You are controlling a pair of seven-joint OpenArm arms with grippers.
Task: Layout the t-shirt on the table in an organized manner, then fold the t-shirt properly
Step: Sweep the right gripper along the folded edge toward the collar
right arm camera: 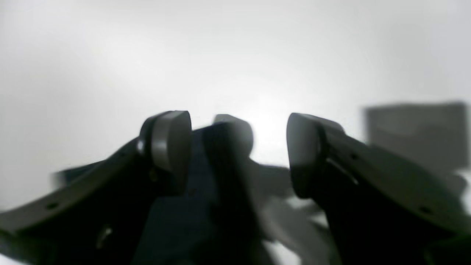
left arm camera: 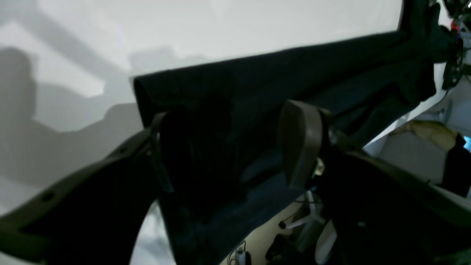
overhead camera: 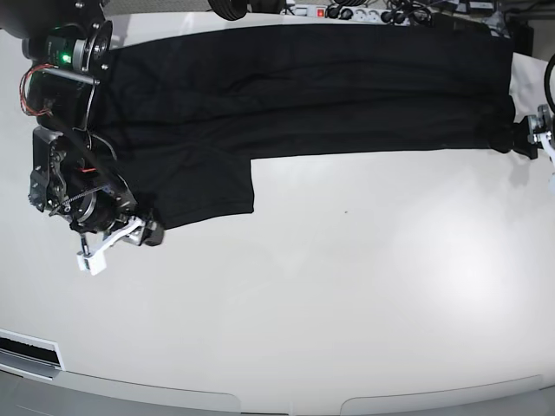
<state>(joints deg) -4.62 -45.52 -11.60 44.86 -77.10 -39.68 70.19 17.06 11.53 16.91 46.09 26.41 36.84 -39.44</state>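
Observation:
The black t-shirt (overhead camera: 303, 95) lies spread in a long band across the far side of the white table (overhead camera: 347, 303), with one flap reaching down to the left. My right gripper (overhead camera: 149, 232) sits at that flap's lower left corner. In the right wrist view this gripper (right arm camera: 237, 154) is open, with dark cloth (right arm camera: 198, 206) low between its fingers and blurred. My left gripper (overhead camera: 525, 137) is at the shirt's right end. In the left wrist view it (left arm camera: 228, 140) stands part open astride the cloth (left arm camera: 257, 92), which fills the gap between its fingers.
A power strip with cables (overhead camera: 355, 10) runs along the table's far edge. The right arm's body with its green light (overhead camera: 69, 52) stands over the shirt's far left corner. Past the table's edge, a chair base (left arm camera: 305, 221) and floor clutter show.

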